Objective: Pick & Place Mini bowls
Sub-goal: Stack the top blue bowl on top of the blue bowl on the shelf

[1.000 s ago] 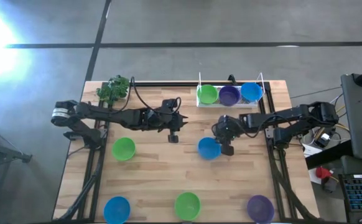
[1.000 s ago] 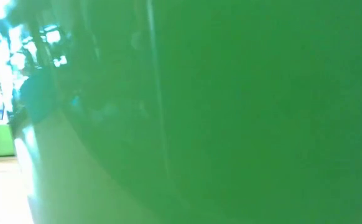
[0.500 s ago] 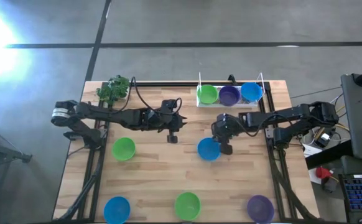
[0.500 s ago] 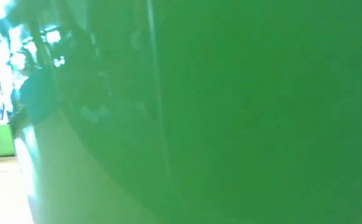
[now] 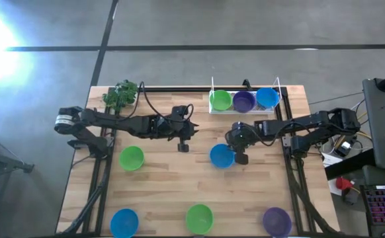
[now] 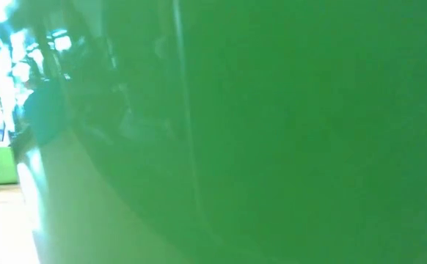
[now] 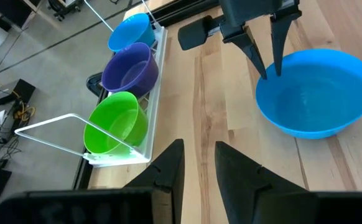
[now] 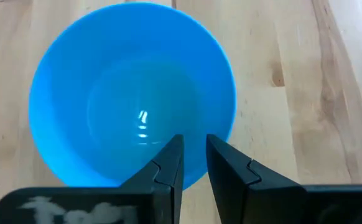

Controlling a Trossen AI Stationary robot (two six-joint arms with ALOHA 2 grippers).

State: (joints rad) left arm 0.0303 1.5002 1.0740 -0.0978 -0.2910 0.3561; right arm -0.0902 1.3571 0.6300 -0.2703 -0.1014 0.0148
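Blue plastic fills my right wrist view: the blue bowl sits on the wooden surface, just in front of the white rack holding three bowls. My right claw straddles its rim, one finger inside, one outside, not yet grasping the bowl. My left claw waits released, beside the rack.

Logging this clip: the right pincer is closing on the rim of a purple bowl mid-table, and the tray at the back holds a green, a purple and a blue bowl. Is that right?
Not quite: the bowl at the right pincer is blue, not purple, as the right wrist view and the high view show. One finger is inside the rim, one outside. The tray at the back does hold a green bowl, a purple bowl and a blue bowl.
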